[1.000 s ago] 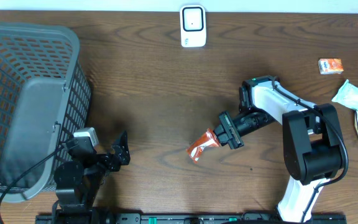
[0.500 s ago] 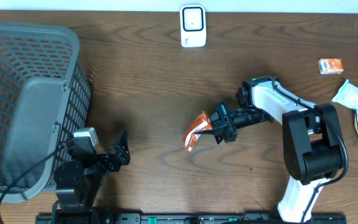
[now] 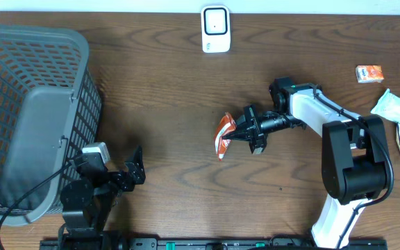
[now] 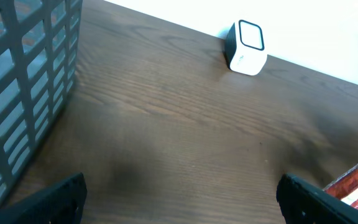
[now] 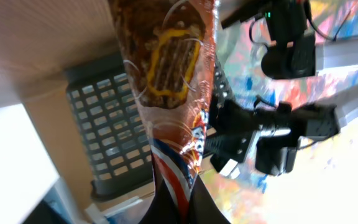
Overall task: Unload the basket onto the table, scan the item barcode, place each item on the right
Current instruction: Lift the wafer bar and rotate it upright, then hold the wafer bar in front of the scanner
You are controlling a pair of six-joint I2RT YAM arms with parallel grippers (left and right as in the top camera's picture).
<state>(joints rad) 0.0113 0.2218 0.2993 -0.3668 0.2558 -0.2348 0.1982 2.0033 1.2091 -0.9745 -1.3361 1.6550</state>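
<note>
Dark wood table [image 3: 151, 90], white wall [image 4: 328, 31], scanner [image 3: 215, 29]

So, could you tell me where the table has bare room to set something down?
Bare wood runs between the basket and the scanner, and from the left hand to the held snack packet. The right edge is crowded with packets.

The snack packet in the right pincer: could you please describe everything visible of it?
The snack packet is a glossy orange-red foil wrapper printed with a brown bar and red, white and blue stripes. The shut right pincer pinches one crimped end; the rest sticks out over the wooden table, apparently clear of it.
</note>
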